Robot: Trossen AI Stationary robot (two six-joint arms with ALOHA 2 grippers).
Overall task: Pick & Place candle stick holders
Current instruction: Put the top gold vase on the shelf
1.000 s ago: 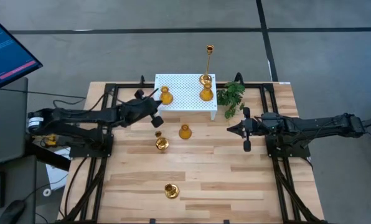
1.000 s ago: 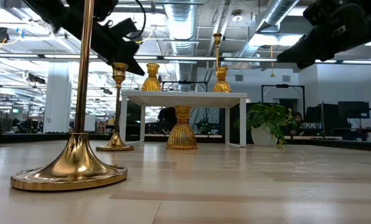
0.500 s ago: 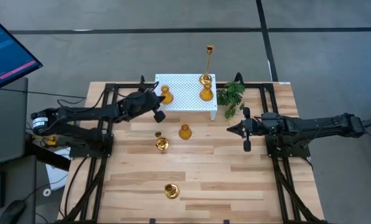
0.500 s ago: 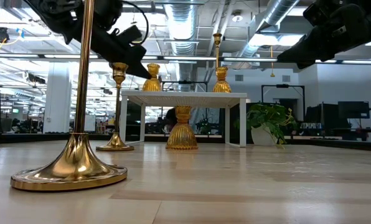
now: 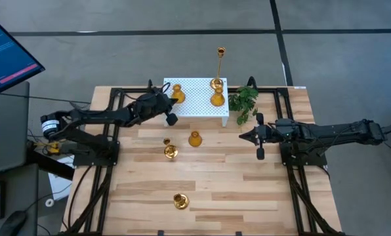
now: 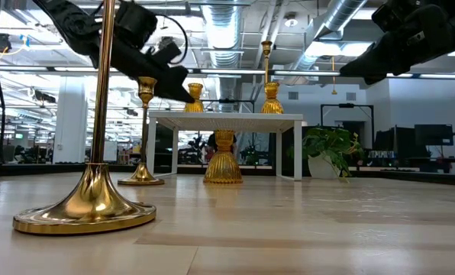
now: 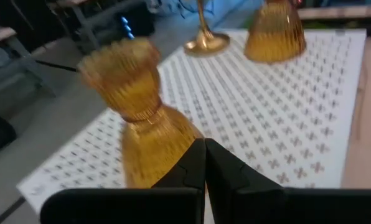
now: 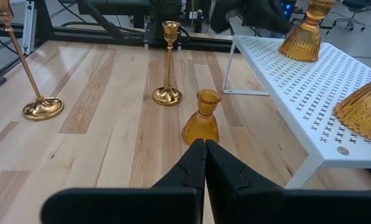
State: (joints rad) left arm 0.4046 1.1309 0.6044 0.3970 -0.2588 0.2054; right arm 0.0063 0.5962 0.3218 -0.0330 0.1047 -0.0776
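A squat gold candle stick holder (image 7: 142, 118) stands on the left part of the white perforated stand (image 5: 195, 98); it also shows in the high view (image 5: 177, 92). My left gripper (image 7: 204, 144) is shut, with its tips at this holder's side. Another squat holder (image 5: 217, 99) and a tall thin-stemmed holder (image 5: 216, 84) stand on the stand's right part. On the table stand a squat holder (image 5: 195, 139), a thin-stemmed holder (image 5: 170, 151) and a tall holder (image 5: 180, 200) near the front. My right gripper (image 8: 204, 146) is shut and empty above the table's right half. My left gripper lies with its shut fingers against the bulbous lower body (image 7: 167, 140) of the squat holder, on the side facing the table's left and near edges. The fingers come about level from the table's left, slanting toward the far edge. The holder stands with its base on the white stand.
A green plant sprig (image 5: 243, 101) lies at the stand's right end. Black frame rails (image 5: 110, 164) run along both table sides. The tall holder's stem (image 6: 101, 92) rises close to the low camera. A monitor (image 5: 5, 52) stands off the table's left.
My left gripper has moved toward the table's far edge, onto the stand's left part. The squat holder there has slid along the stand toward its far edge and a little to the right, staying on its base.
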